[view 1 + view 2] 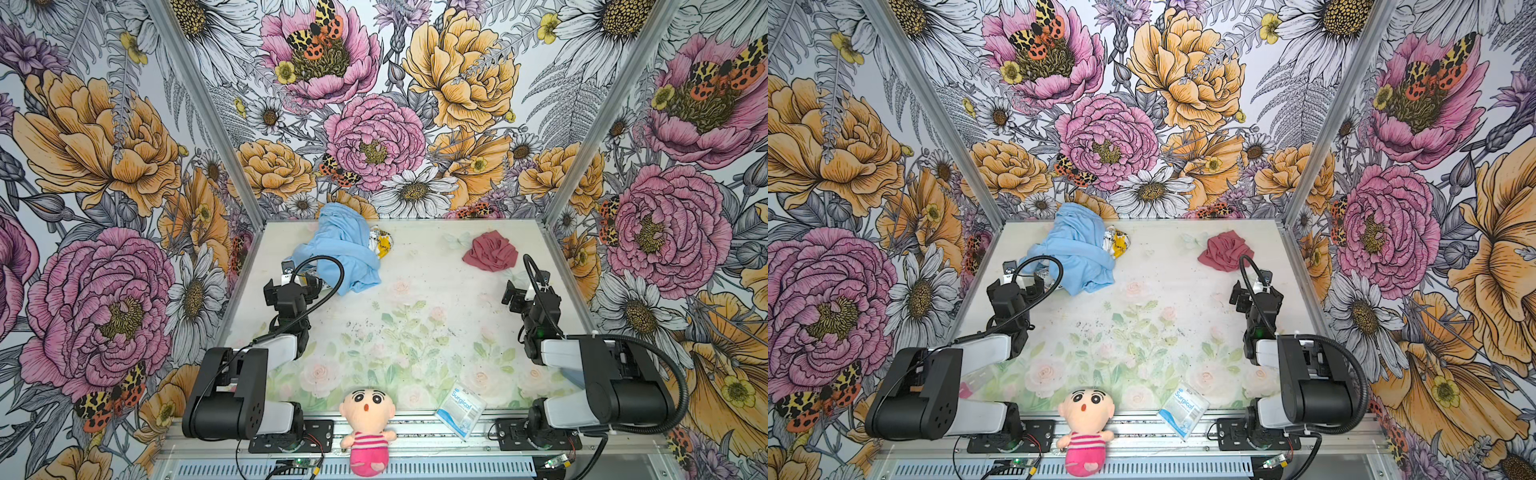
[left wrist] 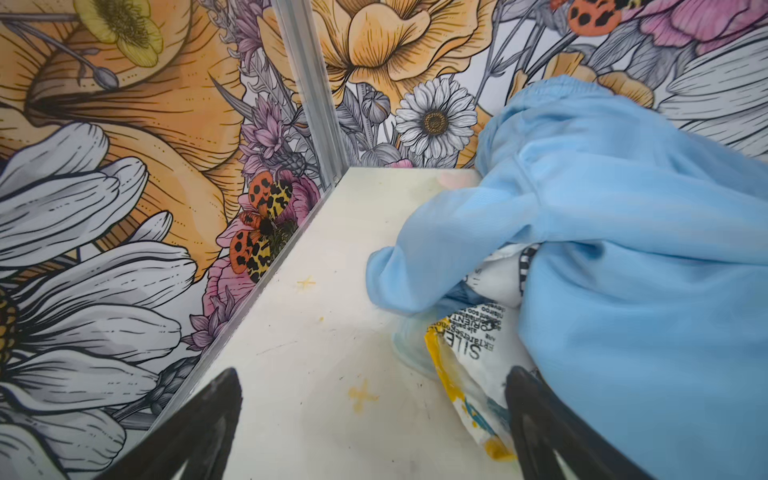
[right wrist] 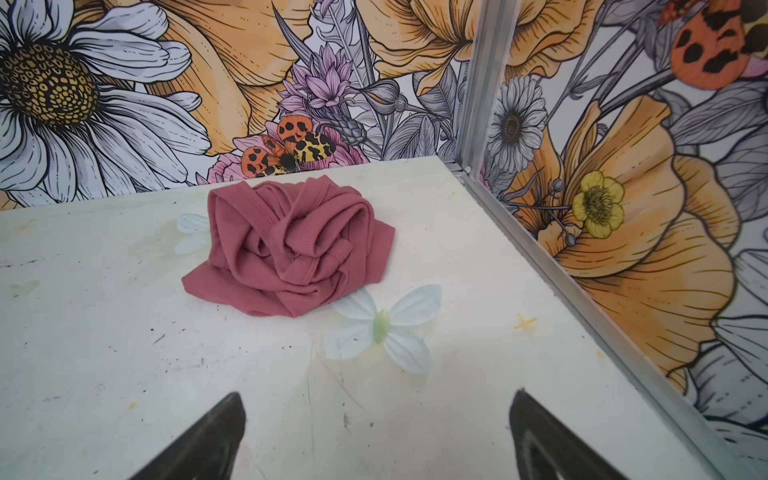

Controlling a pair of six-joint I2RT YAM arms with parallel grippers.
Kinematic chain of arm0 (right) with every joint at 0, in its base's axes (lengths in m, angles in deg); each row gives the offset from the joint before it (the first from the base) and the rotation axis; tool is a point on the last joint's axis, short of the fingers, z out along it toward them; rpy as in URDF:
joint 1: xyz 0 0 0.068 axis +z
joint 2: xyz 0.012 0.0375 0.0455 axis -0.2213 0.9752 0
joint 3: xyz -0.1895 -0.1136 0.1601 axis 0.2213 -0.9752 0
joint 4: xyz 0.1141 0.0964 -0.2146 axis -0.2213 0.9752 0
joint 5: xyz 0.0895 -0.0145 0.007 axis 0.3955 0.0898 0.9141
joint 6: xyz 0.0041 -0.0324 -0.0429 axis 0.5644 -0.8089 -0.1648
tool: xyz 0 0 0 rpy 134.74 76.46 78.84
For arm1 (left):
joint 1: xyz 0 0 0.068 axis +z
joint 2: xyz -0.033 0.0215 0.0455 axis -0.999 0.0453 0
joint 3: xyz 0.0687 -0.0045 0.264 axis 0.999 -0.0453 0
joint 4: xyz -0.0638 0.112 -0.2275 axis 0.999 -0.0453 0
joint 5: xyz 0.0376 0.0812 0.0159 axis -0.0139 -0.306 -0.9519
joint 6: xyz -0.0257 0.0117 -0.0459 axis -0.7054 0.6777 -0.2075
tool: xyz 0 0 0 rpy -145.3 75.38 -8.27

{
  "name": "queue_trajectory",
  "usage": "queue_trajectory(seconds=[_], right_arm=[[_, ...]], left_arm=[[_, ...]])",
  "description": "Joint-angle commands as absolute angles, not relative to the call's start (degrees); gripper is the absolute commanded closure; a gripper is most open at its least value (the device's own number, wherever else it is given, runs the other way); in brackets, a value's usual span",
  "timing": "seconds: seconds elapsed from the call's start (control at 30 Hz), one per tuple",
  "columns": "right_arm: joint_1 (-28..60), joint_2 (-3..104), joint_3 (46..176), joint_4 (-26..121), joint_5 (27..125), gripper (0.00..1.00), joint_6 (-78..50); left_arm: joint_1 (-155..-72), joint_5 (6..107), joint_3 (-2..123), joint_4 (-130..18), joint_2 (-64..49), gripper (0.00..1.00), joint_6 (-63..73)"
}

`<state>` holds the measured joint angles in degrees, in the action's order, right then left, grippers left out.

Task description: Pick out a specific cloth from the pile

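Crumpled dusty-rose ribbed cloth lying alone, well apart from rumpled pale-blue cloth pile over white-and-yellow printed fabric. Both tools spread wide, empty: left tool beside pile, right tool near rose cloth. If gripping, pinch one raised fold only.

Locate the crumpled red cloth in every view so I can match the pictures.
Top views: the red cloth lies far right on the table, beyond the right hand and apart from it.
Left wrist: not in it; only the blue cloth shows.
Right wrist: centre, resting on the table.
Shared landmark: the pale printed butterfly touching the cloth's near edge.
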<state>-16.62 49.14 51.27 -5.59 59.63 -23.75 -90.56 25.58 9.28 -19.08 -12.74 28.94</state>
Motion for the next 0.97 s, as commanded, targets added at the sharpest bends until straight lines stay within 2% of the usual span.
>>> queue_trajectory(seconds=[0.0, 0.07, 0.13, 0.2, 0.23, 0.37, 0.4, 0.43, 0.5, 0.73, 0.83, 0.93], right_arm=[[-16.84, 49.37, 49.1, -15.0, 62.5, 0.01, -23.87], [-16.92, 51.3, 49.78, -16.9, 62.81, 0.01, -23.74], [-16.98, 50.33, 51.06, -12.72, 66.35, 0.0, -24.85], [-16.74, 51.02, 52.32, -11.88, 69.03, 0.0, -26.09], [-16.76, 50.64, 52.8, -10.21, 68.86, 0.01, -26.17], [-16.77, 50.67, 53.14, -9.81, 66.43, 0.01, -25.26], [-16.74, 50.82, 52.79, -10.57, 66.04, 0.01, -25.08], [-16.75, 50.68, 52.58, -10.74, 65.61, 0.01, -24.96], [-16.66, 50.77, 52.56, -10.84, 64.48, 0.01, -24.63], [-16.66, 50.79, 53.65, -9.0, 63.8, 0.0, -24.46], [-15.31, 50.83, 55.76, -5.29, 65.12, 0.01, -26.69], [-13.75, 50.71, 56.52, -3.07, 64.01, 0.01, -28.26]], left_arm=[[-90.6, 33.08, 3.59, -11.55, -16.39, 0.01, 30.69], [-90.37, 34.53, 1.69, -8.7, -17.63, 0.01, 26.97], [-87.91, 47.02, -0.32, -3.85, -16.88, 0.01, 23.46], [-88.5, 40.2, -0.28, -1.24, -14.62, 0.01, 24.41], [-86.7, 39.99, -0.39, 0.68, -12.84, 0.01, 21.59], [-79.82, 50.13, -0.51, 20.06, 4.08, 0.01, 15.24], [-79.03, 51.97, 0.25, 13.01, 0.62, 0.01, 15.62], [-80.44, 48.88, 0.83, 9.03, -1.34, 0.01, 16.46], [-83.51, 41.24, 1.67, 10.02, -0.08, 0.01, 17.58], [-86.39, 35.83, 4.24, 4.77, -0.54, 0.01, 19.06], [-87.51, 33.41, 8.6, -3.92, -0.93, 0.01, 20.12], [-90.76, 31.63, 8.05, -2.1, -0.66, 0.01, 23.85]])
